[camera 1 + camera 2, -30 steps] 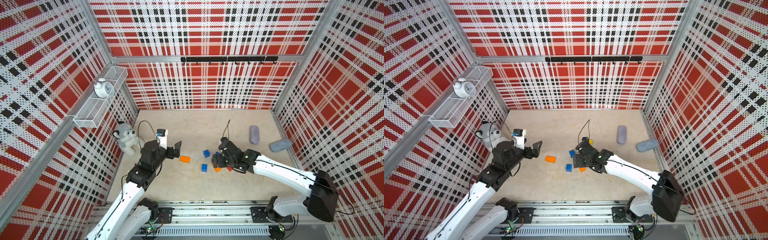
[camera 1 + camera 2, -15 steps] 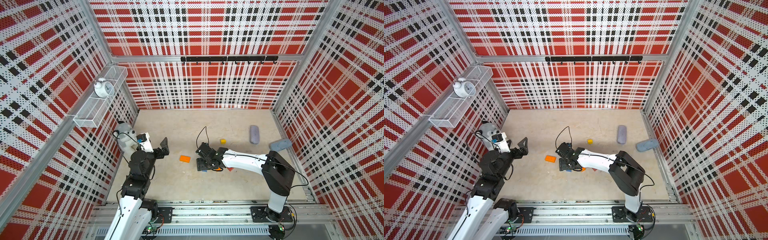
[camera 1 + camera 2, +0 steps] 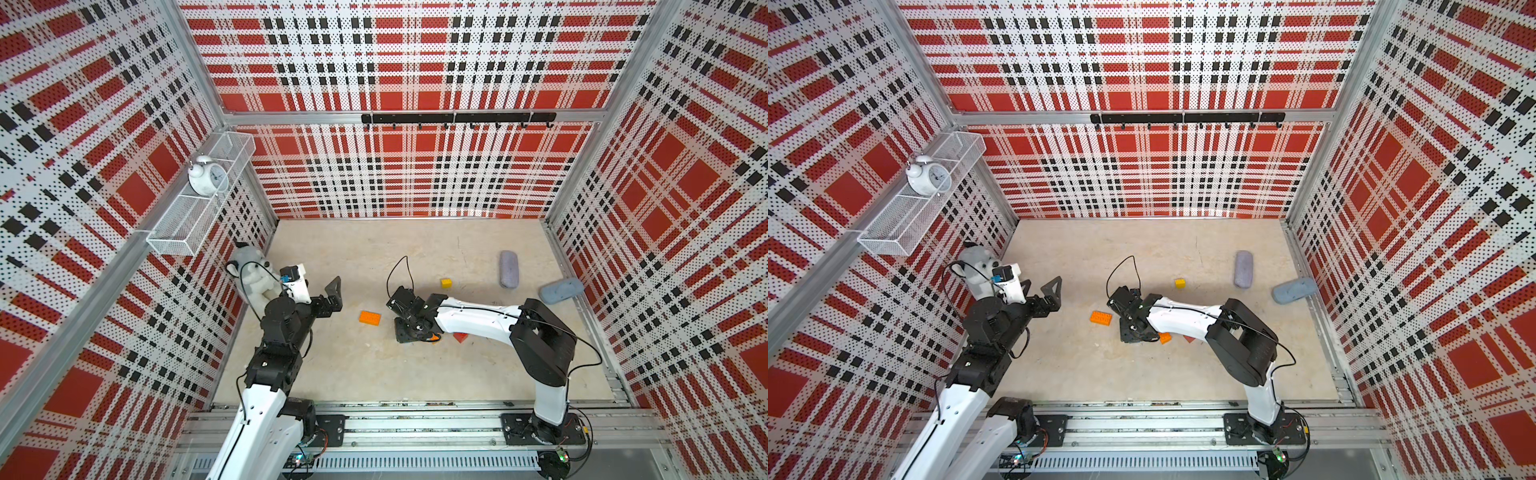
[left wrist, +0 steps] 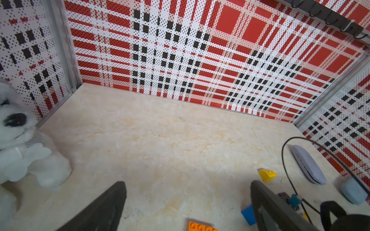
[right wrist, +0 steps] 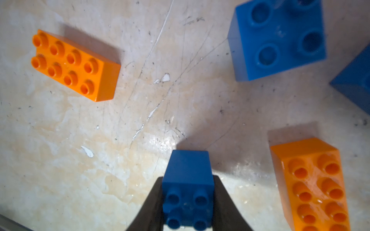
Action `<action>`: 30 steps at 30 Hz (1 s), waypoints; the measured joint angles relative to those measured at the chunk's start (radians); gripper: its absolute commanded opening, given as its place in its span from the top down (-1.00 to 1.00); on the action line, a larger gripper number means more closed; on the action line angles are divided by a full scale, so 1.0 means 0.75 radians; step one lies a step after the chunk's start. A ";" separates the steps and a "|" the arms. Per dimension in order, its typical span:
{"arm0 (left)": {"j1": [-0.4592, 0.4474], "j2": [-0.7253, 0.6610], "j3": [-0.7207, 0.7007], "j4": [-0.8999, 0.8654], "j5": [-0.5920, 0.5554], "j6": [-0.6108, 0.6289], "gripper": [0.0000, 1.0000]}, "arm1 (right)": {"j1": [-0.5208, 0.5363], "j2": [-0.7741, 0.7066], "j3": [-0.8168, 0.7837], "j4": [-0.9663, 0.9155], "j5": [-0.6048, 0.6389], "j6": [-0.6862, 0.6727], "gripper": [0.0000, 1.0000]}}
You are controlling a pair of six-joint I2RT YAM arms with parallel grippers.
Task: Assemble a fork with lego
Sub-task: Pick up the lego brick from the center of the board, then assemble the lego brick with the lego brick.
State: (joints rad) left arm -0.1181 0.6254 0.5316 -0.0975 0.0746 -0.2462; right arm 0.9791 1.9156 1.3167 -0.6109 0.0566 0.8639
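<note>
Pincer positions differ from a second ago. In both top views the right pincer [image 3: 409,328] [image 3: 1133,328] now sits low on the scuffed beige tabletop [image 3: 374,374], its arm folded inward. The left pincer [image 3: 332,297] has drawn back toward the fluffy white plush toy [image 3: 249,274].

Left wrist view: the left pincer [image 4: 187,184] is spread wide and empty, with an orange brick [image 4: 201,227] below it and a yellow brick [image 4: 267,175] beyond.

Right wrist view: the right pincer [image 5: 188,179], wide a second ago, pinches a small blue brick [image 5: 188,192] that is glossy and has four studs. The orange brick [image 5: 74,65], a second orange brick [image 5: 312,184] and a loose blue brick [image 5: 278,38] lie apart.
</note>
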 measured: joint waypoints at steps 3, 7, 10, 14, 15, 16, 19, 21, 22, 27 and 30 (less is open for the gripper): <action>0.000 -0.007 0.000 -0.005 0.071 0.028 -0.97 | -0.001 0.000 0.013 -0.038 0.011 -0.036 0.43; 0.000 -0.022 0.000 -0.005 0.240 0.094 -0.97 | -0.023 -0.020 0.071 -0.126 0.020 -0.145 0.44; -0.004 -0.043 -0.011 0.001 0.393 0.169 -0.97 | -0.073 -0.074 0.138 -0.210 0.020 -0.254 0.45; -0.046 -0.092 -0.056 0.002 0.531 0.313 -0.97 | -0.169 -0.124 0.249 -0.293 0.037 -0.404 0.45; -0.066 -0.106 -0.074 0.001 0.553 0.352 -0.97 | -0.193 -0.126 0.278 -0.310 0.045 -0.436 0.45; -0.090 -0.122 -0.094 -0.001 0.568 0.397 -0.97 | -0.214 -0.126 0.303 -0.324 0.053 -0.467 0.45; -0.164 -0.159 -0.140 -0.005 0.584 0.500 -0.97 | -0.246 -0.114 0.358 -0.363 0.066 -0.538 0.45; -0.218 -0.165 -0.150 -0.007 0.572 0.550 -0.97 | -0.252 -0.081 0.411 -0.386 0.070 -0.579 0.45; -0.243 -0.161 -0.152 -0.008 0.559 0.574 -0.97 | -0.252 -0.060 0.433 -0.390 0.071 -0.599 0.44; -0.326 -0.096 -0.158 -0.026 0.476 0.656 -0.97 | -0.252 0.044 0.491 -0.410 0.067 -0.678 0.44; -0.368 -0.051 -0.171 -0.037 0.415 0.683 -0.97 | -0.253 0.089 0.497 -0.411 0.059 -0.709 0.44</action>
State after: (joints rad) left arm -0.3943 0.5869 0.4034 -0.1253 0.3855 0.2657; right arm 0.7891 1.9823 1.6897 -0.9192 0.1009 0.3321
